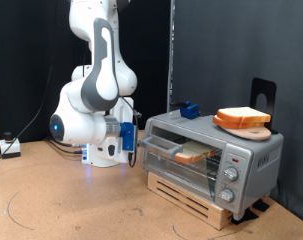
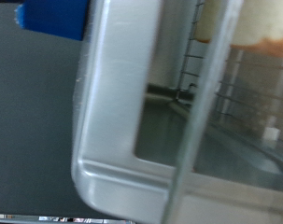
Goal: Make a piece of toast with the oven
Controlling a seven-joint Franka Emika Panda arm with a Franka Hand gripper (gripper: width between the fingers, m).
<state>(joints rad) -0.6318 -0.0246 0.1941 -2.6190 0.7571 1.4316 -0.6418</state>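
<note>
The silver oven stands on a wooden slatted base at the exterior view's right. Two slices of toast lie on a round wooden board on top of the oven. Another pale slice shows through the glass door, on the rack. My gripper is at the oven's left front corner, level with the door. The wrist view is filled by the oven's silver frame, glass and wire rack. My fingers do not show there.
A small blue object sits on the oven's top at its far left edge; it also shows in the wrist view. The robot base and cables are at the exterior view's left. Black curtains hang behind.
</note>
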